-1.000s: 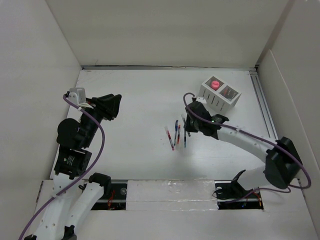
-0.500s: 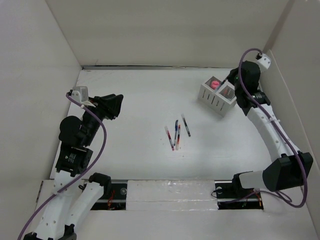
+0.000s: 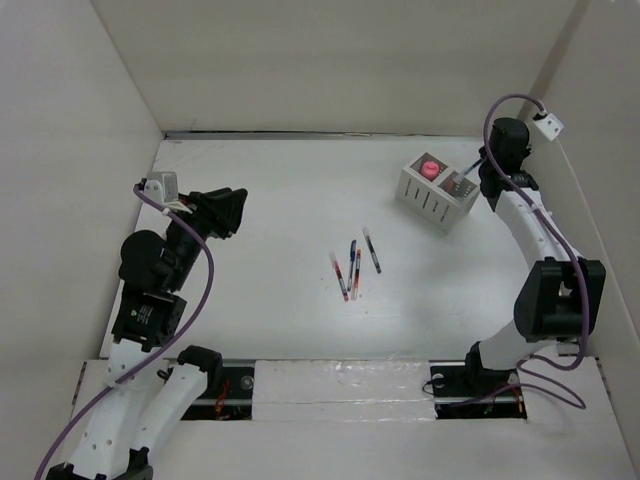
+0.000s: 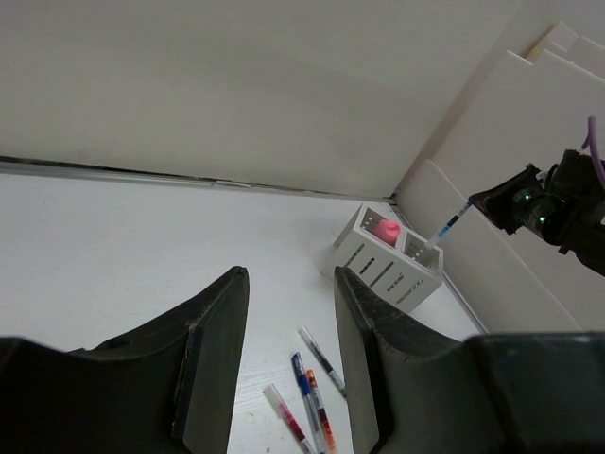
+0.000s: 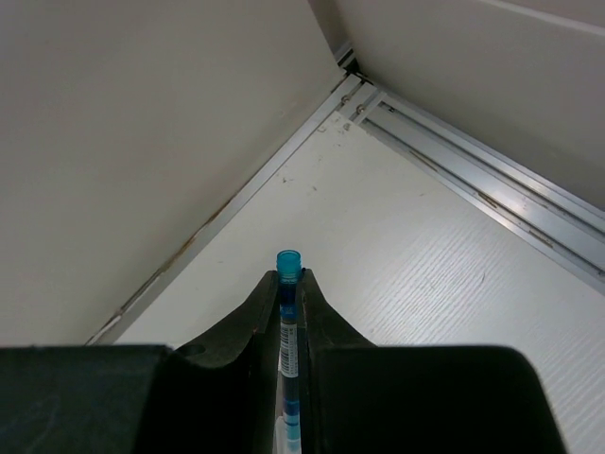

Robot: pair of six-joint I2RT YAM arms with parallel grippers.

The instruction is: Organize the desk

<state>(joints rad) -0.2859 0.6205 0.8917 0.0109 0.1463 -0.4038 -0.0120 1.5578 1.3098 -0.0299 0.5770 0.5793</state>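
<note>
The desk (image 3: pixel 270 190) is a white tabletop with white walls. Several pens (image 3: pixel 352 265) lie loose near its middle; they also show in the left wrist view (image 4: pixel 312 407). A white slotted organizer box (image 3: pixel 438 192) with a pink thing in it (image 3: pixel 430 167) stands at the back right. My right gripper (image 3: pixel 482 165) is shut on a blue pen (image 5: pixel 288 322) and holds it slanting down over the organizer's right side. My left gripper (image 4: pixel 288 359) is open and empty, raised over the left of the desk (image 3: pixel 222 210).
A metal rail (image 3: pixel 525 210) runs along the desk's right edge, just beside the organizer (image 4: pixel 388 260). In the right wrist view the rail (image 5: pixel 473 180) meets the back wall at the corner. A taped strip lies along the near edge (image 3: pixel 340 385).
My right arm has swung from the pens at the middle up to the back right, carrying the blue pen to above the organizer. The left arm has barely moved.
</note>
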